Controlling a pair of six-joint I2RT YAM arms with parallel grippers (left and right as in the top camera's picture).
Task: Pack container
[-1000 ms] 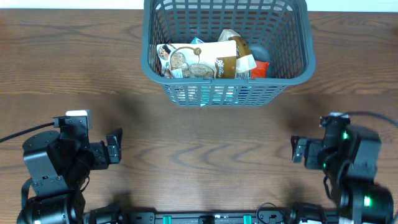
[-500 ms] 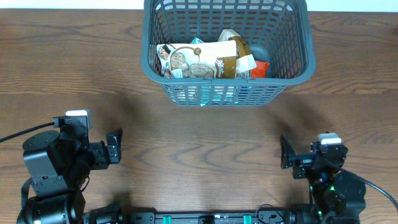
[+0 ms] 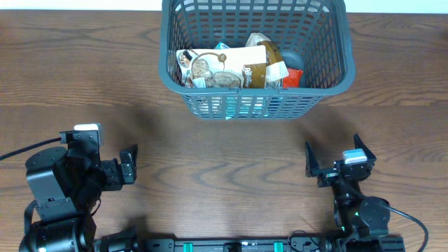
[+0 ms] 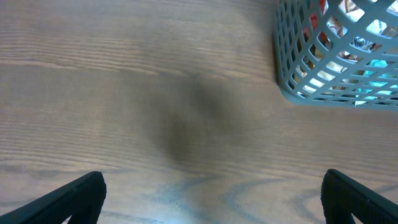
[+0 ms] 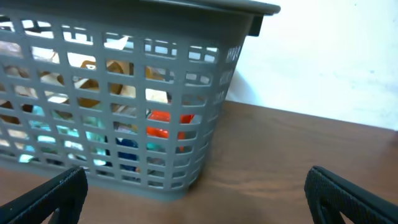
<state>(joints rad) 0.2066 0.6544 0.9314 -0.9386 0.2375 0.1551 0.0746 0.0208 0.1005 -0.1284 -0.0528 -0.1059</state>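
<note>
Now that our right gripper [image 3: 334, 155] has pulled back empty, fingers apart like the left gripper [image 3: 130, 166], we judge the large grey-blue slotted plastic basket [image 3: 245, 106] packed.

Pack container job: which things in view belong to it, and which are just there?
Job: container, snack packs inside it, left gripper, right gripper, both open and empty.
Just there: wooden table, black cable at its left edge.

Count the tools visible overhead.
2: left tool open, empty, near-left of the table; right tool open, empty, near-right, facing the basket. None hidden.
</note>
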